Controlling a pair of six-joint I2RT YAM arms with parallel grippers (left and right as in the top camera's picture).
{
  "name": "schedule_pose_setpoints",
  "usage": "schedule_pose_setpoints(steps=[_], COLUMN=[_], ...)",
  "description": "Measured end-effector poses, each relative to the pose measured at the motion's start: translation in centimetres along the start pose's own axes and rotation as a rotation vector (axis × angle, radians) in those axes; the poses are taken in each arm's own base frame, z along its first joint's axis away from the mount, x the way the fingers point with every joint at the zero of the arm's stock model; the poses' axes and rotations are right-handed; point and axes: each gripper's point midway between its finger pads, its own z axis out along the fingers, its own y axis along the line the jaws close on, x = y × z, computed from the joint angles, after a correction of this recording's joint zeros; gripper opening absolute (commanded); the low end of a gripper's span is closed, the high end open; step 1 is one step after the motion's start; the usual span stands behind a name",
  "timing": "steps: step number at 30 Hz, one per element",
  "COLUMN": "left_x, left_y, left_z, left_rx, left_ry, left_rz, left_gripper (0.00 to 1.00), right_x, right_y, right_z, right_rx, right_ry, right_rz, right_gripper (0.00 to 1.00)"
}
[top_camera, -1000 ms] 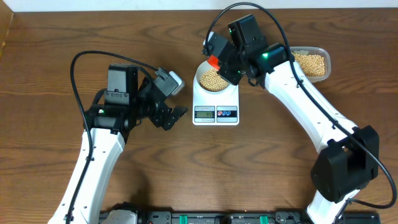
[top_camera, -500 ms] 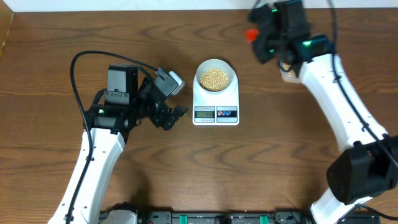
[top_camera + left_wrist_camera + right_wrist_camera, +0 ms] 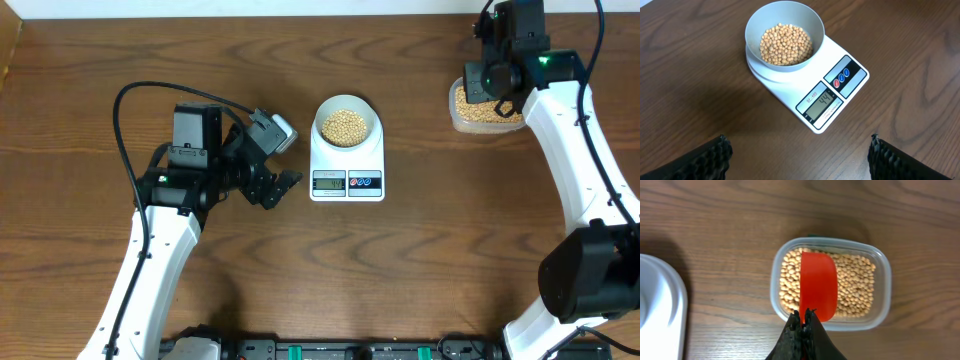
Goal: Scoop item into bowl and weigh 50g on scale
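The pale bowl [image 3: 321, 124] stands on the white scale [image 3: 347, 166] and holds a heap of tan beans [image 3: 347, 126]. In the left wrist view the bowl [image 3: 759, 21], the beans [image 3: 786, 44] and the scale [image 3: 790, 88] all show, and the display [image 3: 820, 104] reads 44. My left gripper [image 3: 284, 157] is open just left of the scale, with nothing between its fingers [image 3: 715, 157]. My right gripper [image 3: 803, 314] is shut on the handle of a red scoop [image 3: 818, 285]. The scoop hangs over a clear tub [image 3: 881, 296] full of beans [image 3: 855, 282].
The clear tub [image 3: 456, 116] sits at the back right of the wooden table, partly under my right gripper [image 3: 497, 88]. A black cable loops over the left arm [image 3: 150, 260]. The right arm [image 3: 590, 190] runs along the right edge.
My right gripper has carried the red scoop from above the bowl, rightward and back, to above the clear tub. The left arm has not moved.
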Motion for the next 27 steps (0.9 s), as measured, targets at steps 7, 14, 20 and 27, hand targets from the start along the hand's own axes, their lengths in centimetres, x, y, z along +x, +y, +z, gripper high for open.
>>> schedule_pose_setpoints(steps=[7, 14, 20, 27], left_x=[0.0, 0.0, 0.0, 0.0], left_y=[0.0, 0.0, 0.0, 0.0], left_z=[0.0, 0.0, 0.0, 0.0], left_rx=[0.000, 0.000, 0.000, 0.000], left_ry=[0.000, 0.000, 0.000, 0.000], left_rz=[-0.001, 0.000, 0.000, 0.000], left_gripper=[0.90, 0.89, 0.89, 0.89], right_x=[1.5, 3.0, 2.1, 2.1], right_y=[-1.1, -0.6, 0.2, -0.8], right_z=[0.9, 2.4, 2.6, 2.7], right_rx=[0.063, 0.045, -0.042, -0.126], right_ry=[0.039, 0.063, 0.025, 0.023], right_rz=[0.011, 0.030, 0.073, 0.157], right_gripper=[0.01, 0.01, 0.01, 0.01])
